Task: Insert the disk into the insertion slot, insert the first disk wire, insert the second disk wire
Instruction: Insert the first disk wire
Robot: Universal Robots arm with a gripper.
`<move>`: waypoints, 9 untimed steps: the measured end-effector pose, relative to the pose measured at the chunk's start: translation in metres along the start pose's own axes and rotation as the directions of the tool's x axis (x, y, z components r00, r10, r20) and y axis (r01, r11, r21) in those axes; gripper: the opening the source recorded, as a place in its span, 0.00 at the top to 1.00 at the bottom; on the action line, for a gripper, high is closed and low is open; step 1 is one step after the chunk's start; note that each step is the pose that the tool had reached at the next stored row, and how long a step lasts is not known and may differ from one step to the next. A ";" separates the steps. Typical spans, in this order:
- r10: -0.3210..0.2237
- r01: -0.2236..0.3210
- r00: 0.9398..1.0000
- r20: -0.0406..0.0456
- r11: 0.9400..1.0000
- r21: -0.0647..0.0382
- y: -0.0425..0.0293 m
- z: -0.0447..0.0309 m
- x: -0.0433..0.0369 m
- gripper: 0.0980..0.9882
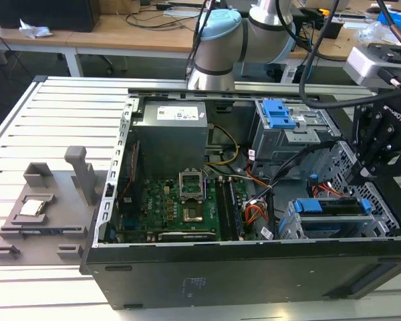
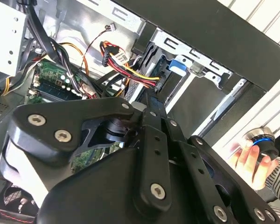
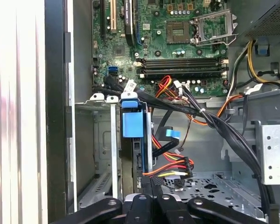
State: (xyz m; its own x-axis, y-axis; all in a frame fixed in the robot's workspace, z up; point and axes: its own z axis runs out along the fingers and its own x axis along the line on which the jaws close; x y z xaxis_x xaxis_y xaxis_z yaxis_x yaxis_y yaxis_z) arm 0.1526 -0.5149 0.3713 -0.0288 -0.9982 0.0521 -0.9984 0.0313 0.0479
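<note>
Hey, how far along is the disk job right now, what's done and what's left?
Looks done: the disk sits in the insertion slot, blue carrier showing. In hand: the pincer hovers at the disk's end, beside the orange, yellow and black wire bundle. Left: the wiring; I cannot tell whether anything is plugged into the disk yet.

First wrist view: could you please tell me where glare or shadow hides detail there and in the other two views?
First wrist view: the pale slatted metal table glares to white, and the silver sheet-metal drive cage is dim inside. Second wrist view: the table's slats wash out. Exterior view: light is even; the black computer case reads dark.
</note>
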 end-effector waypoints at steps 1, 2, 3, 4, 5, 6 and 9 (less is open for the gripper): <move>0.000 0.000 1.000 0.000 1.000 0.000 0.0000 -0.0014 -0.0002 0.99; 0.000 0.000 1.000 0.000 1.000 0.000 0.0001 -0.0014 -0.0002 0.99; 0.000 0.000 1.000 0.000 1.000 0.000 0.0001 -0.0016 -0.0002 0.99; 0.000 0.000 1.000 0.000 1.000 0.000 0.0001 -0.0017 -0.0002 0.99; 0.000 0.000 1.000 0.000 1.000 0.000 0.0001 -0.0017 -0.0002 0.99; 0.000 0.000 1.000 0.000 1.000 0.000 0.0001 -0.0018 -0.0002 0.99; 0.000 0.000 1.000 0.000 1.000 0.000 0.0001 -0.0019 -0.0002 0.99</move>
State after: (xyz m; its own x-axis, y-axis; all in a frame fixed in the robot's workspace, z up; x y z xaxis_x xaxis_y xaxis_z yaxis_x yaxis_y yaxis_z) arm 0.1526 -0.5146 0.3732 -0.0288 -0.9982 0.0521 -0.9984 0.0313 0.0479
